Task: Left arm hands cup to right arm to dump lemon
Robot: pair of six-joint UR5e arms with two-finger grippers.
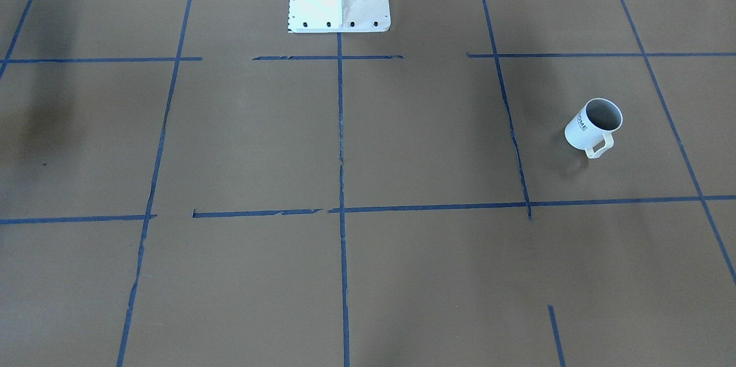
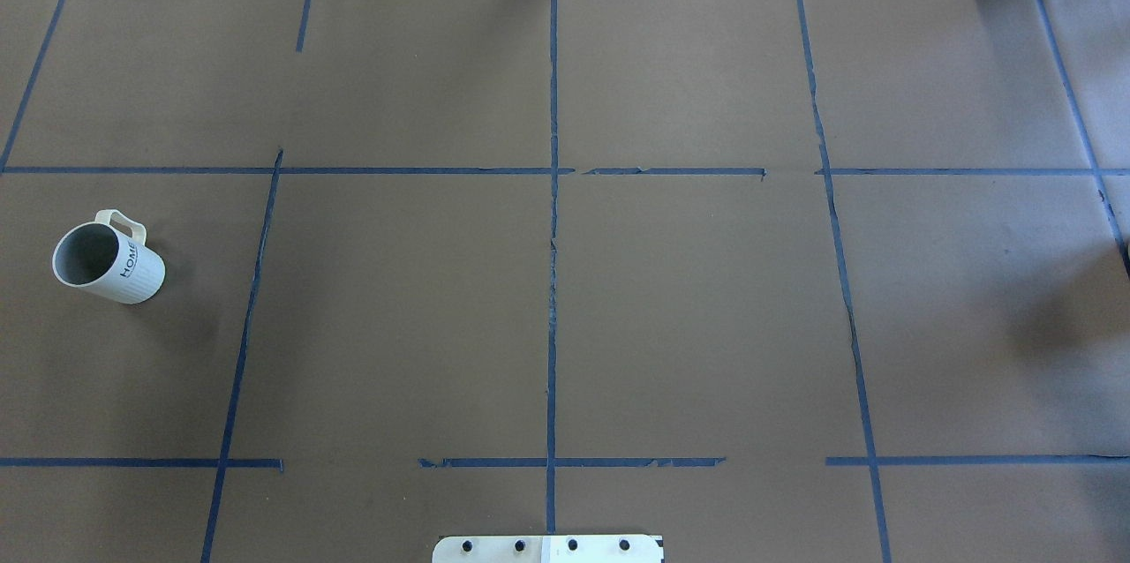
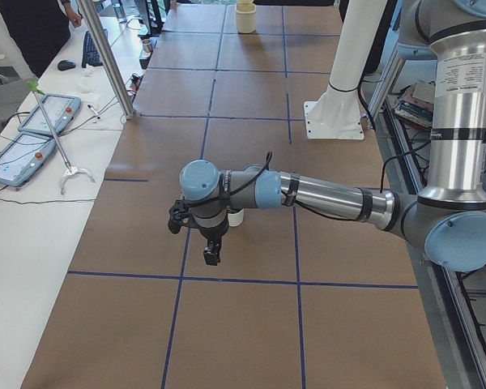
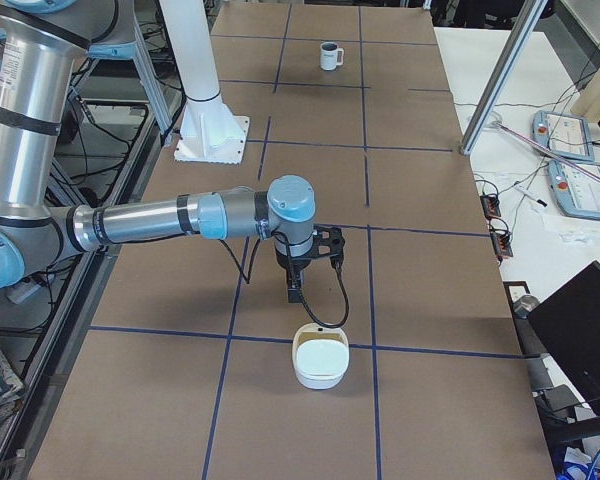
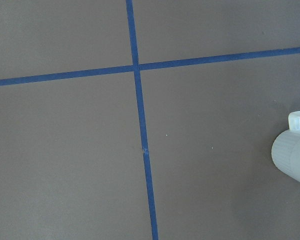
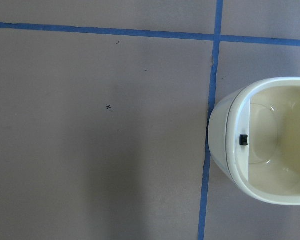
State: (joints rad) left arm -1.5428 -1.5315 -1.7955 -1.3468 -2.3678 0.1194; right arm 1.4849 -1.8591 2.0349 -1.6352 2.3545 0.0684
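Two arms reach out over the brown desk (image 2: 706, 325), and neither has anything in its grip that I can see. The left arm (image 3: 324, 194) stretches flat across, its left fingers (image 3: 211, 253) pointing down at the paper. From this side view alone I cannot tell whether they are wide or narrow.

The cup (image 3: 236, 217) peeks out just behind that wrist, near the fingers and on their far side, partly hidden. On the left wrist camera it sits off at the right edge, ribbed wall and handle loop showing. From overhead it stands upright on the desk, handle away from the robot, lettering on its side, grey inside.

Over to the right arm (image 4: 150, 222): its right fingers (image 4: 294, 290) also point down, and again I cannot tell how they are set. A cream bowl (image 4: 321, 357) rests on the desk just beyond those fingertips, apart from them, touching a blue tape line (image 6: 207, 165). The cup is well away from the right fingers, at the far end of the desk.
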